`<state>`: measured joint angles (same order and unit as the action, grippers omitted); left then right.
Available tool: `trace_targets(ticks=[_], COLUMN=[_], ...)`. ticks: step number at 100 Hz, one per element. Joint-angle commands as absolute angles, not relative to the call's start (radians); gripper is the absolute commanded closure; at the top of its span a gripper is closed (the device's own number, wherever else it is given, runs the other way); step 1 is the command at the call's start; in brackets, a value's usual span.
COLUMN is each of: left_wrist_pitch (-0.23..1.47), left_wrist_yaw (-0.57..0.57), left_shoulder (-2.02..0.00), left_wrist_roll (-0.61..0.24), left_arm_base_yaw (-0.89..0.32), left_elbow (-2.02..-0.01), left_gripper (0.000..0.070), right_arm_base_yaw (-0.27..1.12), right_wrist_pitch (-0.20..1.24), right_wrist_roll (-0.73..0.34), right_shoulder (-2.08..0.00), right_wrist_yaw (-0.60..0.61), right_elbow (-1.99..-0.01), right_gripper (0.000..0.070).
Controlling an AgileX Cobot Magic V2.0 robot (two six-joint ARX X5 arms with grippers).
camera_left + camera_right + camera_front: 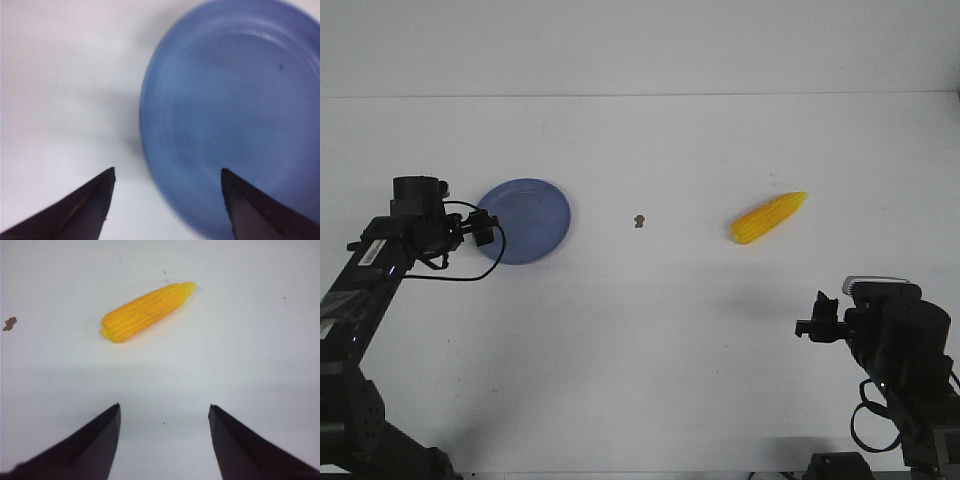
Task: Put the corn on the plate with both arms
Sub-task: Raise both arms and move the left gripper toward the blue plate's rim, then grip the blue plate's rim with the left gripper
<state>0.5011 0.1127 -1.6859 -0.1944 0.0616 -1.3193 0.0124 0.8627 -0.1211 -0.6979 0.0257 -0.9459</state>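
Note:
The yellow corn [768,217] lies on the white table at the right, its pointed tip toward the far right; it also shows in the right wrist view [146,311]. The blue plate [535,220] sits empty at the left and fills much of the left wrist view [240,100]. My left gripper [483,232] is open and empty above the plate's left rim, with the rim below its fingertips [167,172]. My right gripper [812,325] is open and empty, well short of the corn, over bare table [164,407].
A small brown speck [639,221] lies on the table between plate and corn, also in the right wrist view [9,323]. The table's far edge meets a white wall.

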Motion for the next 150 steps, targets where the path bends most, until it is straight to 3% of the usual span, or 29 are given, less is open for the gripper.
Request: trace_targets(ticks=[1, 139, 150], left_wrist_pitch=[0.502, 0.463, 0.462], left_wrist_yaw=[0.101, 0.081, 0.081], left_shoulder=[-1.732, -1.939, -1.945], left_wrist_roll=[-0.197, -0.196, -0.196], left_arm_base_yaw=[0.065, 0.085, 0.085], left_elbow=[-1.372, -1.433, -1.433], left_gripper=[0.0224, 0.0224, 0.0249], right_arm_base_yaw=[0.014, 0.014, 0.014], right_wrist_pitch=[0.853, 0.853, 0.853], right_wrist_roll=[-0.128, -0.128, -0.128], right_shoulder=[-0.701, -0.701, -0.701], right_wrist_yaw=[0.026, 0.026, 0.026], right_elbow=[-0.962, -0.962, -0.962], right_gripper=[0.0326, 0.0326, 0.0326])
